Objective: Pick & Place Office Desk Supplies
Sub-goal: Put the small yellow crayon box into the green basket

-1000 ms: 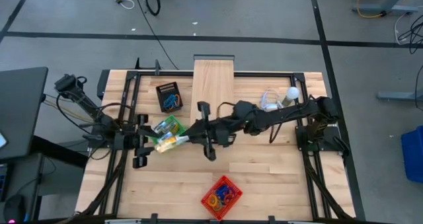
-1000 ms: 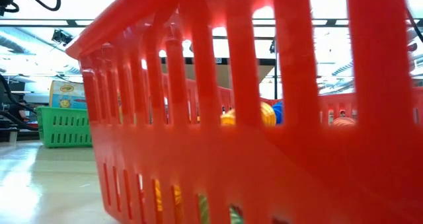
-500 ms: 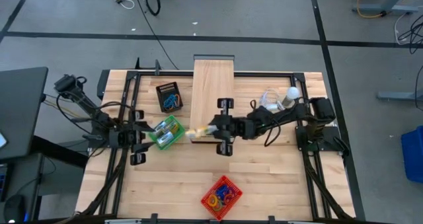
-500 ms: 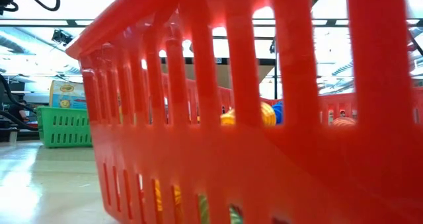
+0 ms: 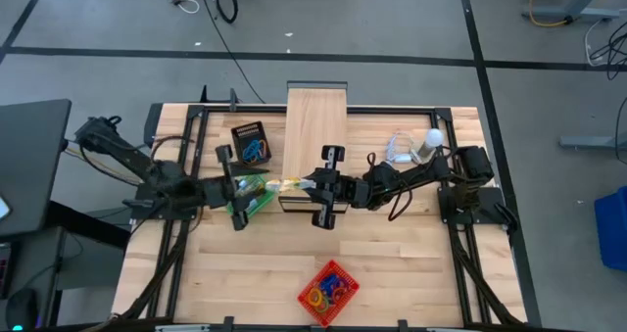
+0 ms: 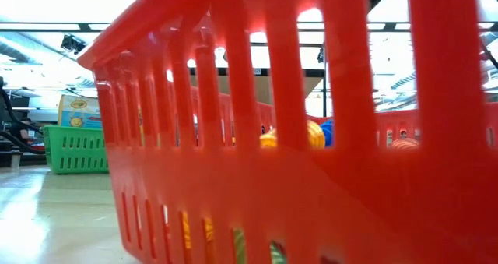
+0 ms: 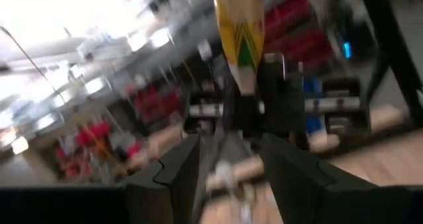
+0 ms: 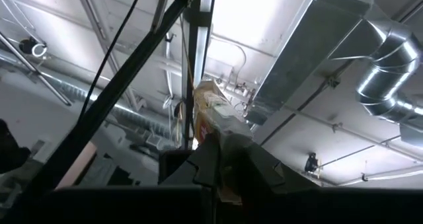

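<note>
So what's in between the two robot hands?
In the high view, a crayon box, shut in the right gripper, bridges toward the open left gripper.

No text, label or number is legible; the print on the crayon box [image 6: 79, 110] cannot be read.

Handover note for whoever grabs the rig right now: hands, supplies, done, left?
Right hand: shut on a crayon box, held at the near end of the wooden box.
Left hand: open, over the green basket, facing the right hand.
Loops: in the red basket at the front and the black tray at the back.
Done: one crayon box lifted.
Left: place it; which bin is unclear.
</note>
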